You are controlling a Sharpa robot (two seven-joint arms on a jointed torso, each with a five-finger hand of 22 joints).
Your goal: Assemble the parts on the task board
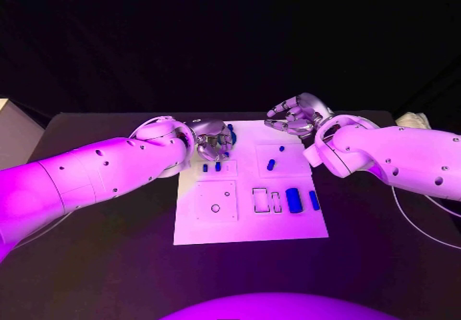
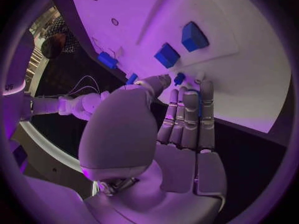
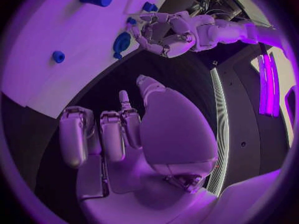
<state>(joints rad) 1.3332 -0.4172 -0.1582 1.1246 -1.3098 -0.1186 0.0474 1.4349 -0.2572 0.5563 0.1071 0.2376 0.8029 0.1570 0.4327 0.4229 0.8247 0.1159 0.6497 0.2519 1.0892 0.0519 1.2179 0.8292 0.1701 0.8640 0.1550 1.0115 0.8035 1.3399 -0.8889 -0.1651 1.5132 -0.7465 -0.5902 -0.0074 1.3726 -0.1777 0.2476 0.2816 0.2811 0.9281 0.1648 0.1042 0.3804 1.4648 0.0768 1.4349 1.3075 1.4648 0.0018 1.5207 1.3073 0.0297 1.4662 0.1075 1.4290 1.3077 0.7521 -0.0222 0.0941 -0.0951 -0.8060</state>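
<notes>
L silver hand (image 1: 210,142) is sitting over white plate task board (image 1: 250,183) far-left part, fingers partly open near a small blue part (image 2: 195,100). R silver hand (image 1: 296,115) is hovering off board's far edge, fingers curled, holding nothing.

No text, label, brand, number or sign can be read anywhere but a few small letters on one arm: the task board (image 1: 250,227) carries only outlined shapes, and the worktop (image 1: 86,267) bears no lettering.

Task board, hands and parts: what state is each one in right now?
Task board: flat on the table, some outlined slots unfilled.
Left hand: over the board's far left corner, fingers partly open near a blue part.
Right hand: off the board's far edge, fingers curled, holding nothing.
</notes>
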